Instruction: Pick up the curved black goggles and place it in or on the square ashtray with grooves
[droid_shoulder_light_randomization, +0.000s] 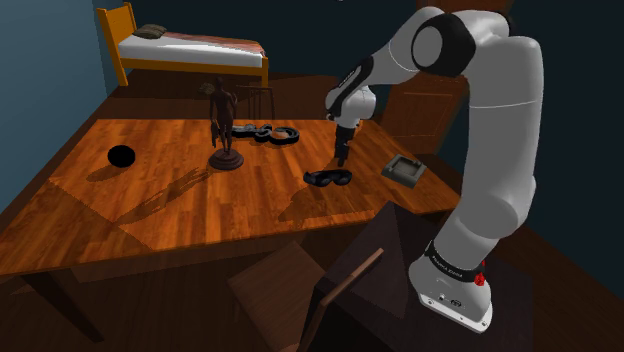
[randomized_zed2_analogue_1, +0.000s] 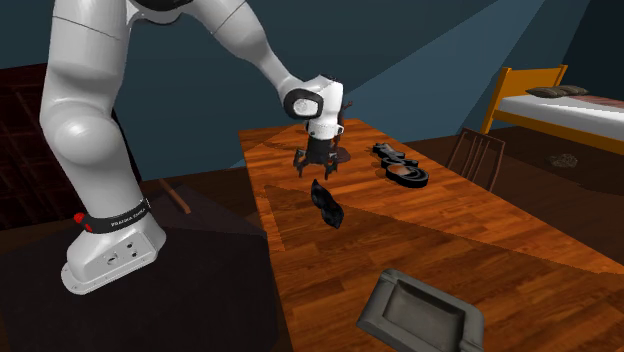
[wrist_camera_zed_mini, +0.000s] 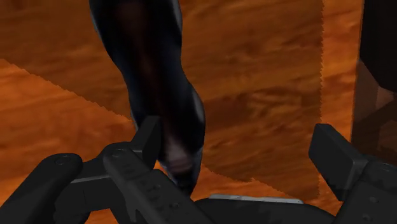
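The curved black goggles lie on the wooden table, a short way from the square grey ashtray with grooves. My gripper hangs just above the goggles, open and holding nothing. In the second exterior view the goggles sit below and slightly in front of the gripper, with the ashtray near that view's bottom edge. In the wrist view the goggles stretch away beside one finger, off-centre of the gripper; the other finger stands far apart.
A dark figurine on a round base, a second black curved object and a black ball share the table. A chair stands at the near edge. A bed is beyond the table.
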